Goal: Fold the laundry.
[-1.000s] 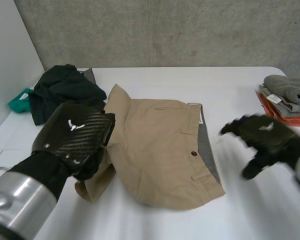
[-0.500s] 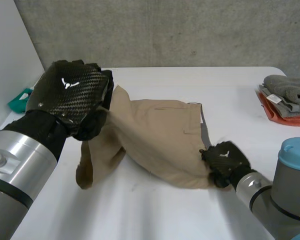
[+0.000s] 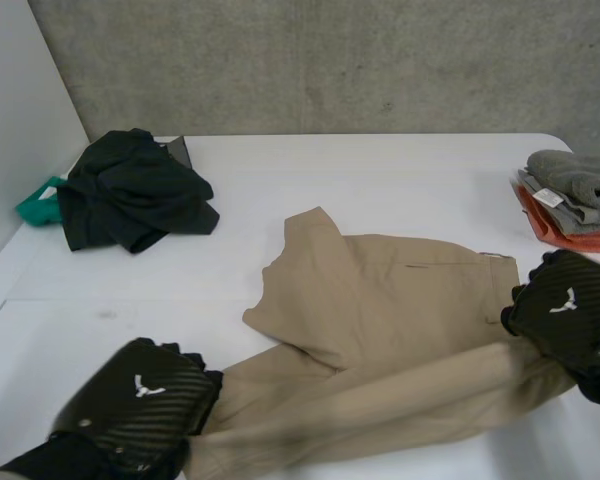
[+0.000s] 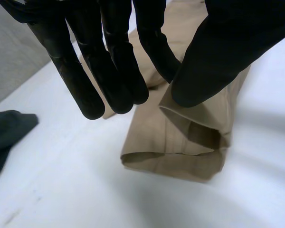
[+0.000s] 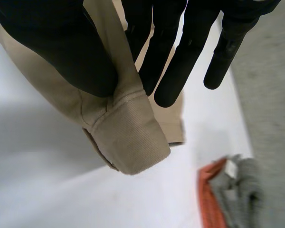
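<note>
White table (image 3: 380,170); grey concrete wall (image 3: 380,60) behind; white side wall (image 3: 10,120).

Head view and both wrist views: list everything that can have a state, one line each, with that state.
khaki trousers: unfolded, stretched between the two hands.
left hand: shut, thumb and fingers pinching the trouser leg's hem.
right hand: shut, thumb and fingers pinching the waistband end.
dark garment: crumpled, not folded.
green cloth: crumpled beside the dark garment.
grey and orange stack: folded, piled at the table's edge.
</note>
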### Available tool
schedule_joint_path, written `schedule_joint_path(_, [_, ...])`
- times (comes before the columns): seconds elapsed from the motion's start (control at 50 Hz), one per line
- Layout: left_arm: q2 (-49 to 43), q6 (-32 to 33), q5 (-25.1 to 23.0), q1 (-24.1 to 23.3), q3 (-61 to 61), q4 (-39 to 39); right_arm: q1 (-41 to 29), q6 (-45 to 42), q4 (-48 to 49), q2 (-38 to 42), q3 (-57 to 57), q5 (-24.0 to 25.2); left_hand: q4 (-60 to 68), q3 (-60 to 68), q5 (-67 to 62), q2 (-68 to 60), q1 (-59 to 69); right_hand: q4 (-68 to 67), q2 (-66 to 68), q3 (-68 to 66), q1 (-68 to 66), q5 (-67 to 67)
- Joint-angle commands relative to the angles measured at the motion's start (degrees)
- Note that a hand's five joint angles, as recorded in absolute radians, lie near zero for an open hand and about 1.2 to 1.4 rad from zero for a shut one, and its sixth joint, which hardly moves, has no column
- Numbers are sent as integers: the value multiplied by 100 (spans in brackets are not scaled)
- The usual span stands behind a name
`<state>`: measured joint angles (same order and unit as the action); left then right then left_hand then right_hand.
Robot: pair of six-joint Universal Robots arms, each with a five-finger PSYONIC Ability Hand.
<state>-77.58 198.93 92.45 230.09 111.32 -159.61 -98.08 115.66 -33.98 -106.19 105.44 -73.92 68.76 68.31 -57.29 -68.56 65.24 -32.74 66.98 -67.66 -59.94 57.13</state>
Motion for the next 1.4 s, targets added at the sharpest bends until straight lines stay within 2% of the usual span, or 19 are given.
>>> schedule_joint_path(0.02, [-1212,23,-78,80,-522,-1105,123,229,708,1688,-145,97,1124,1169,-1271,-1144,1476,-4726,1302,-1234,-2006,1287])
schedule_joint_path(0.18, [-2734,120,-52,177,-1858,-2161,18,1054,1385,3031,-1296,-395,1124,1169,-1271,-1144,1476,-4726,1302,-1234,-2006,1287])
schedule_joint_path(0.24, [-3385,278,-52,194,-2526,-2434,0,1213,1683,3314,-1622,-431,1124,1169,-1271,-1144,1476,-4726,1302,-1234,-2006,1287])
schedule_joint_path(0.32, [-3913,489,18,378,-3580,-2847,-184,1651,2840,3683,-2516,-518,1124,1169,-1271,-1144,1476,-4726,1302,-1234,-2006,1287])
schedule_joint_path(0.36, [-4019,542,124,545,-4318,-3408,-351,1872,3317,3859,-2974,-597,1124,1169,-1271,-1144,1476,-4726,1302,-1234,-2006,1287])
schedule_joint_path(0.42, [-4001,472,194,704,-5084,-4348,-659,2434,4196,4053,-3968,-940,1124,1169,-1271,-1144,1476,-4726,1302,-1234,-2006,1287])
schedule_joint_path(0.44, [-4001,463,194,730,-5233,-4655,-738,2757,4590,4071,-4440,-1193,1124,1169,-1271,-1144,1476,-4726,1302,-1234,-2006,1287])
schedule_joint_path(0.46, [-3993,437,221,765,-5531,-5346,-782,2865,4750,4071,-4601,-1274,1124,1169,-1271,-1144,1476,-4726,1302,-1234,-2006,1287])
schedule_joint_path(0.5, [-3984,384,247,783,-5804,-6103,-852,3172,5250,4062,-5013,-1458,1124,1169,-1271,-1144,1476,-4726,1302,-1234,-2006,1287])
schedule_joint_path(0.56, [-3984,358,273,818,-5972,-6468,-879,3393,5655,4123,-5453,-1617,1124,1169,-1271,-1144,1476,-4726,1302,-1234,-2006,1287])
schedule_joint_path(0.7, [-4080,173,458,959,-5965,-6276,-1055,3393,5543,4518,-5955,-1609,1124,1169,-1271,-1144,1476,-4726,1302,-1234,-2006,1287])
schedule_joint_path(0.9, [-4080,23,432,959,-4542,-6012,-1090,3376,5245,5301,-5886,-1494,1124,1169,-1271,-1144,1476,-4726,1302,-1234,-2006,1287])
schedule_joint_path(1.04, [-4177,32,344,924,-3276,-5828,-1143,3227,3980,6127,-5526,-1538,1124,1169,-1271,-1144,1476,-4726,1302,-1234,-2006,1287])
schedule_joint_path(1.14, [-4160,50,203,853,-2476,-5433,-1187,2919,3154,6084,-5008,-1512,1124,1169,-1271,-1144,1476,-4726,1302,-1234,-2006,1287])
schedule_joint_path(1.22, [-3441,41,177,801,-1817,-4827,-1231,2621,2477,5550,-4332,-1450,1124,1169,-1271,-1144,1476,-4726,1302,-1234,-2006,1287])
schedule_joint_path(1.28, [-2413,15,168,774,-1342,-4299,-1204,2139,1810,4208,-3472,-1450,1124,1169,-1271,-1144,1476,-4726,1302,-1234,-2006,1287])
schedule_joint_path(1.34, [-1403,6,186,704,-955,-3807,-1213,1821,1448,3397,-2978,-1468,1124,1169,-1271,-1144,1476,-4726,1302,-1234,-2006,1287])
schedule_joint_path(1.36, [-1095,-3,186,678,-876,-3675,-1222,1611,1186,2820,-2681,-1468,1124,1169,-1271,-1144,1476,-4726,1302,-1234,-2006,1287])
schedule_joint_path(1.4, [-260,-12,186,607,-691,-3297,-1170,1382,921,2211,-2407,-1450,1124,1169,-1271,-1144,1476,-4726,1302,-1234,-2006,1287])
